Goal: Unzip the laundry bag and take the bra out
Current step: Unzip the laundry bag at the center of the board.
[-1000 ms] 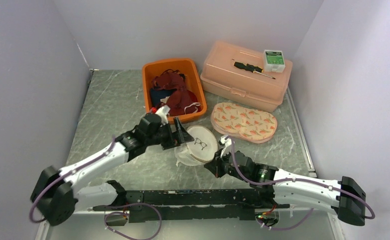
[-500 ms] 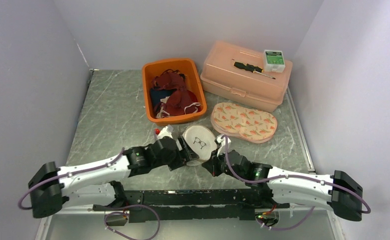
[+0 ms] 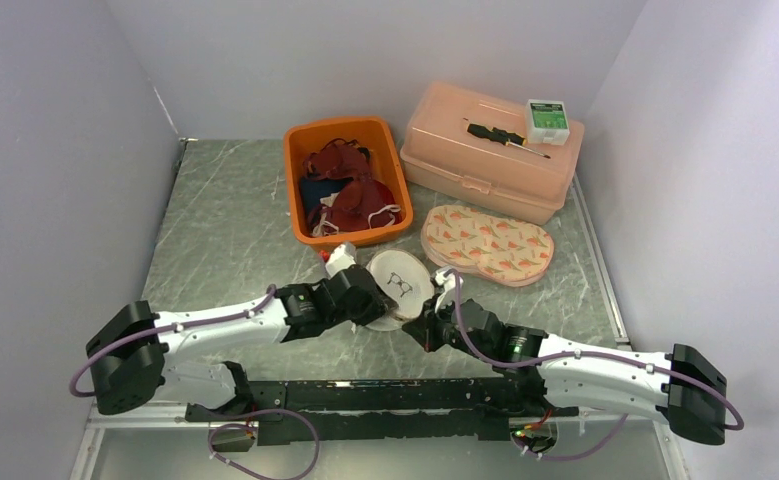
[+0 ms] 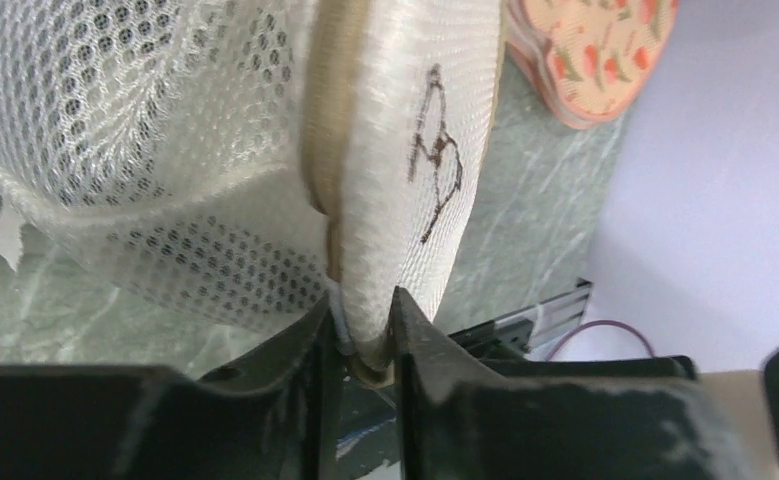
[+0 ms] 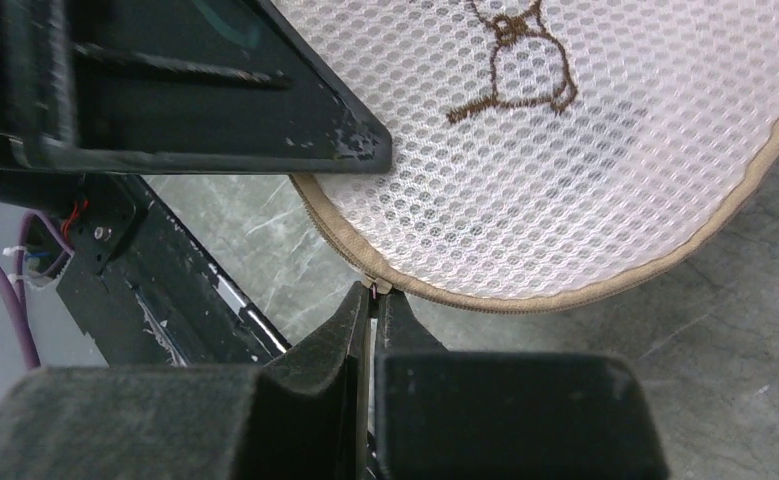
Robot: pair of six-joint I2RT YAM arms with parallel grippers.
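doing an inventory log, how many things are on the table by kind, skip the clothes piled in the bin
hard containers: 2 (orange bin, pink lidded box)
soft bags: 2 (mesh laundry bag, patterned pouch)
small items on the box lid: 2 (screwdriver, green-and-white box)
total: 6

You've got a grey-green marbled stone-look tabletop (image 3: 225, 220) boxed in by plain, pale lilac-white walls (image 3: 385, 60) on the left, back and right. Thin silvery metal trim (image 3: 606, 285) runs down its right edge. Lighting's soft and even, with barely any shadows.
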